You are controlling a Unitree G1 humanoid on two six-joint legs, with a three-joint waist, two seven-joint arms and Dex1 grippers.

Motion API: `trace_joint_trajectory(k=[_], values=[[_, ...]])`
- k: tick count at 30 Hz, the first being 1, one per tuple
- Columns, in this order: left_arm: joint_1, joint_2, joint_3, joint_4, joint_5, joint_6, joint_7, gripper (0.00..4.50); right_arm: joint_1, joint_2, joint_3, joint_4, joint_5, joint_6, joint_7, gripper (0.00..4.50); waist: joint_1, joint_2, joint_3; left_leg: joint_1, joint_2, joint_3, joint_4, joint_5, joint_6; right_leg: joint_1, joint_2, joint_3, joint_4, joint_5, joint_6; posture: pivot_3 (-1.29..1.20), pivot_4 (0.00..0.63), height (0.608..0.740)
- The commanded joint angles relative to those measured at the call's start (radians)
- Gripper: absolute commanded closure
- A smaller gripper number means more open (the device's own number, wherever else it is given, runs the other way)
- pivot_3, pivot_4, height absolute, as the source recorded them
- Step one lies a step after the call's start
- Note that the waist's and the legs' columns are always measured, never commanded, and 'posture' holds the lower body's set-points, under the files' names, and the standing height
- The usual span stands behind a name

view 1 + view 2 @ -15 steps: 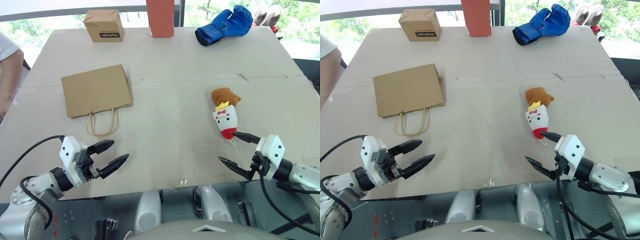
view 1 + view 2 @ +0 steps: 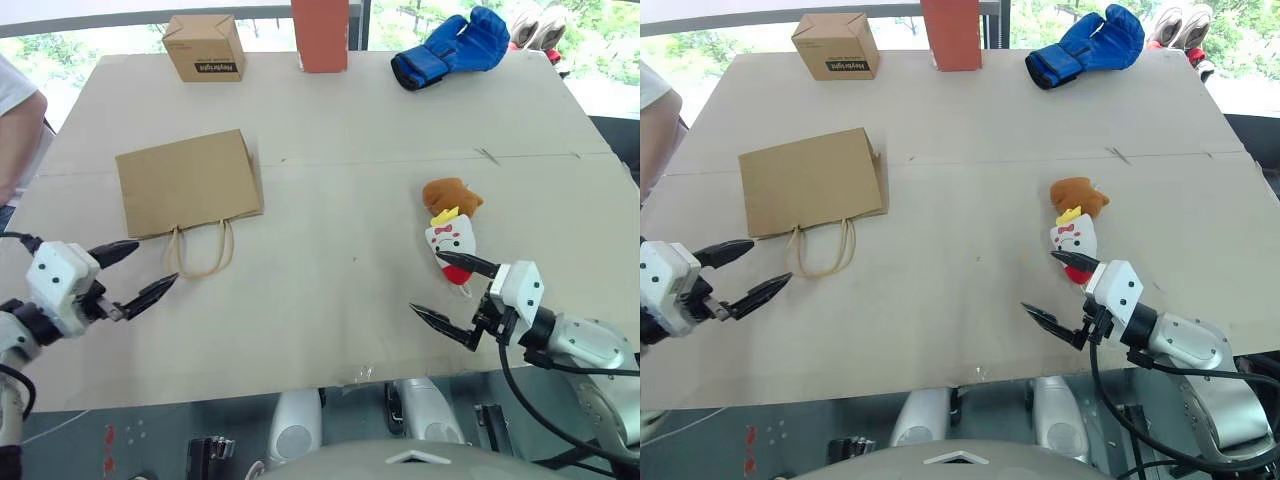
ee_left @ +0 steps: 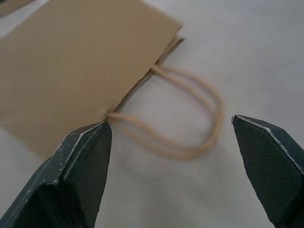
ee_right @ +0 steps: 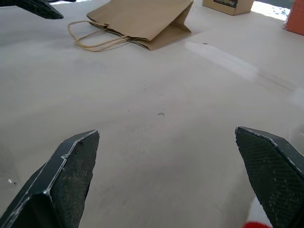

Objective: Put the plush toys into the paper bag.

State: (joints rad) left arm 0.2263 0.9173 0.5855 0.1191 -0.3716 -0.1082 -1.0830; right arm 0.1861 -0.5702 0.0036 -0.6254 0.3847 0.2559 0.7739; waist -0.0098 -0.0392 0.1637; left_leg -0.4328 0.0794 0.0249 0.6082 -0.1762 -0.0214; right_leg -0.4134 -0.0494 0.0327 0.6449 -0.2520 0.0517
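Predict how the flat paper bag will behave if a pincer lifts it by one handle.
The paper bag lies folded flat, so it looks light and would probably hang limp and stay shut. Its thin looped handles seem floppy and could slip. On the smooth table it would likely slide when pushed.

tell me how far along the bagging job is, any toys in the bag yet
Nothing is bagged yet. The paper bag lies flat and closed on the table; the white plush toy and brown plush toy lie together well to its right. In hand: nothing. The left gripper and right gripper are open and empty. Both toys remain.
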Motion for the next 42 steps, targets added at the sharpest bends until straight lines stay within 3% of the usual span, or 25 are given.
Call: trace_joint_trajectory(k=[1,15,18,19,22,25,29,34,40,42], values=[[-0.058,0.061,0.01,0.129,0.061,-0.168,-0.033,0.13,-0.009,0.006,0.008,-0.017,0.001,-0.022,-0.007,0.0,0.001,0.0,0.0,0.0,0.0,0.0,0.0,0.0,0.0,0.0,-0.001,0.0,0.0,0.0,0.0,0.0,0.15,0.74],[-0.313,0.103,-0.293,0.397,0.319,-0.593,0.027,0.13,-0.03,0.022,0.036,-0.042,-0.019,-0.001,-0.051,0.0,0.0,-0.002,-0.001,0.0,0.002,0.002,0.0,0.0,0.0,0.002,-0.003,-0.007,0.003,0.0,0.0,0.0,0.15,0.74],[-0.317,0.093,-0.317,0.364,0.234,-0.542,-0.031,0.84,-0.029,0.021,0.038,-0.053,-0.024,0.005,-0.067,0.0,-0.001,-0.002,-0.001,0.001,0.002,0.001,0.001,0.0,0.0,0.002,-0.002,-0.007,0.007,0.0,0.0,0.0,0.15,0.74],[-0.313,0.088,-0.315,0.337,0.194,-0.515,-0.049,1.41,-0.028,0.02,0.038,-0.056,-0.026,0.006,-0.07,0.0,-0.001,-0.002,-0.001,0.001,0.002,0.001,0.002,0.0,0.0,0.001,-0.002,-0.007,0.008,0.0,0.0,0.0,0.15,0.74],[-0.291,0.073,-0.297,0.233,0.043,-0.359,-0.112,2.87,-0.028,0.018,0.04,-0.065,-0.034,0.011,-0.084,0.0,-0.001,-0.002,-0.001,0.001,0.003,0.001,0.004,0.0,0.0,0.001,-0.002,-0.007,0.012,0.0,0.0,0.0,0.15,0.74],[-0.249,0.072,-0.276,0.075,-0.172,-0.002,-0.136,4.38,-0.035,0.02,0.051,-0.062,-0.051,0.008,-0.096,0.0,-0.001,-0.001,-0.001,0.002,0.004,0.001,0.006,0.0,0.0,0.002,-0.002,-0.007,0.014,0.0,0.0,0.0,0.15,0.74],[-0.219,0.086,-0.255,-0.092,-0.371,0.386,-0.082,4.47,-0.051,0.027,0.059,-0.054,-0.058,0.018,-0.11,0.0,-0.002,-0.001,-0.001,0.002,0.004,0.001,0.009,0.001,0.0,0.002,-0.001,-0.007,0.016,0.0,0.0,0.0,0.15,0.74],[-0.216,0.062,-0.271,-0.241,-0.51,0.663,-0.037,4.47,-0.1,0.044,0.089,-0.052,-0.145,0.083,-0.202,0.0,-0.003,-0.001,-0.001,0.002,0.004,0.001,0.009,0.001,0.0,0.002,-0.001,-0.007,0.016,0.0,0.0,0.0,0.15,0.74],[-0.391,-0.138,-0.292,-0.396,-0.804,0.926,0.259,4.47,-0.292,0.126,0.187,0.01,-0.082,0.198,-0.184,0.0,0.001,-0.001,-0.001,0.001,0.004,-0.001,0.013,0.001,0.0,0.003,0.001,-0.008,0.017,0.0,0.001,0.0,0.15,0.74],[-0.418,-0.193,-0.278,-0.415,-0.914,0.983,0.349,4.5,-0.38,0.196,0.21,0.072,-0.044,0.278,-0.206,0.58,-0.004,-0.002,-0.001,0.001,0.004,-0.003,0.014,0.001,0.0,0.004,0.001,-0.007,0.018,0.0,0.0,0.0,0.15,0.74]])
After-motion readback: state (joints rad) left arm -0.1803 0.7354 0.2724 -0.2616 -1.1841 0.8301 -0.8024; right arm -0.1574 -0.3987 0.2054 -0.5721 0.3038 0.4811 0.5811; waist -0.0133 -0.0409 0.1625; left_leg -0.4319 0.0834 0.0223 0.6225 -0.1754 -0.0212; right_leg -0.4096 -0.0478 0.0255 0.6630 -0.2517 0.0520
